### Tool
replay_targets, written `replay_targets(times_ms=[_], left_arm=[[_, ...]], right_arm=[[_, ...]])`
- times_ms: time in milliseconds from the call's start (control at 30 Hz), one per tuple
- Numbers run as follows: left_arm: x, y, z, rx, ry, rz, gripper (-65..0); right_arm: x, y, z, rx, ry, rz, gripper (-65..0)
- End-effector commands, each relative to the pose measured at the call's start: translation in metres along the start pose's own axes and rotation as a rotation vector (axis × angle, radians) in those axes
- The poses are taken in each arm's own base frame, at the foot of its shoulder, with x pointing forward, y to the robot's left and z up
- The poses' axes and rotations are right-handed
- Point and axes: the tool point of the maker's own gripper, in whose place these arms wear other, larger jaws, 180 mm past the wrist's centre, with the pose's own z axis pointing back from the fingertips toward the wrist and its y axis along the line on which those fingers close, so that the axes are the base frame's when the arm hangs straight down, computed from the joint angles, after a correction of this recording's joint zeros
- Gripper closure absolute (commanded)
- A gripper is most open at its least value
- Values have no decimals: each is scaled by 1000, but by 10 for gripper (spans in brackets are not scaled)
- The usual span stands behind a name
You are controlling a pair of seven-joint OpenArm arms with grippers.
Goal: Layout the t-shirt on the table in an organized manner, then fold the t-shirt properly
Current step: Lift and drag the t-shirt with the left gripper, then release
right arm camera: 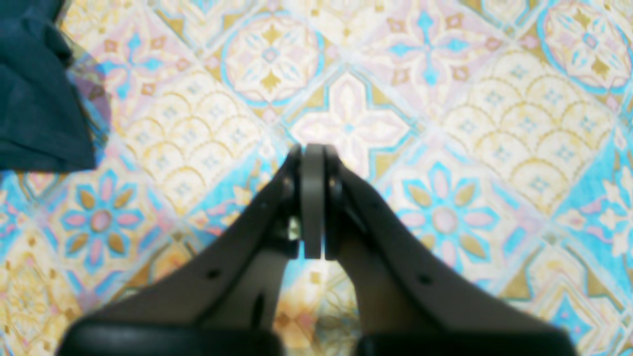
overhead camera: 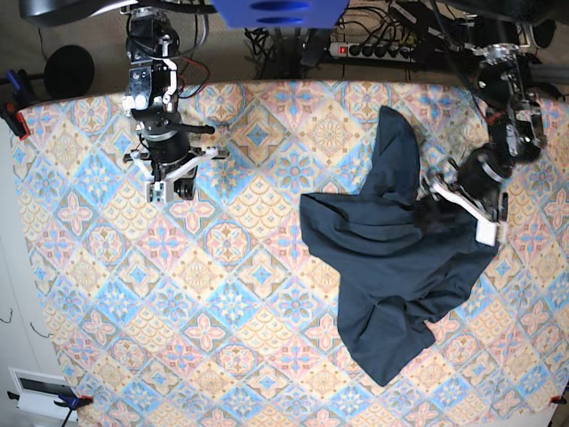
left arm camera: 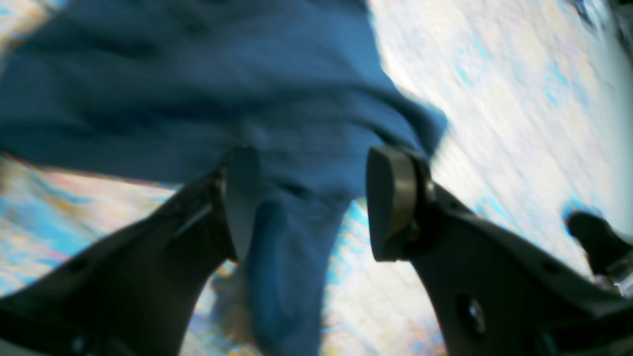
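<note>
Sprawling across one half of the table [overhead camera: 107, 267], the t-shirt [overhead camera: 391, 267] lies rumpled rather than flat. In the base view it fills the right side of the patterned cloth: one long flap runs up toward the far edge, the main body spreads below it, and a rounded lobe reaches down toward the near edge. Creases cross the dark blue fabric, and some edges are turned over on themselves.

At the shirt's right-hand border the left gripper [left arm camera: 311, 202] moves well above the cloth. Its wrist view is smeared with blur, yet the two fingers clearly stand apart, with a bunched ridge of blue fabric running up between them. Both pads are well above that ridge, so nothing is pinched.

Well away, over the other side of the table near the far edge, the right gripper [right arm camera: 312, 198] hovers above bare tiles with its pads pressed flat together and nothing between them. From its own camera only a corner of the shirt shows, at the upper left of the picture, apart from the fingers.
</note>
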Motion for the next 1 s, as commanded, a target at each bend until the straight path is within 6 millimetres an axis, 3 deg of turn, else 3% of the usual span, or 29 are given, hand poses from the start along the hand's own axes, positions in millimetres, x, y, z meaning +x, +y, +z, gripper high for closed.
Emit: replay_targets(times_ms=[0, 167, 367, 467, 667, 733, 833, 900, 967], left_arm=[[6, -9, -1, -18, -29, -8, -325], [-30, -42, -38, -73, 58, -1, -325], [-55, -83, -78, -107, 114, -16, -324], [-66, -85, -99, -82, 154, -15, -323], [-69, -88, -128, -72, 202, 23, -319], [-64, -87, -132, -63, 197, 8, -240], [-56, -87, -132, -66, 180, 5, -4], [-45, -84, -127, -59, 151, -11, 0], [-16, -79, -106, -55, 68, -54, 0]], right_arm=[[14, 0, 2, 4, -48, 5, 0], [14, -1, 2, 3, -48, 9, 0], [14, -1, 2, 3, -48, 9, 0], [13, -1, 3, 3, -48, 9, 0], [15, -1, 3, 4, -51, 10, 0], [15, -1, 3, 4, -51, 10, 0], [15, -1, 3, 4, -51, 10, 0], [14, -1, 3, 3, -49, 9, 0], [14, -1, 3, 3, -49, 9, 0]])
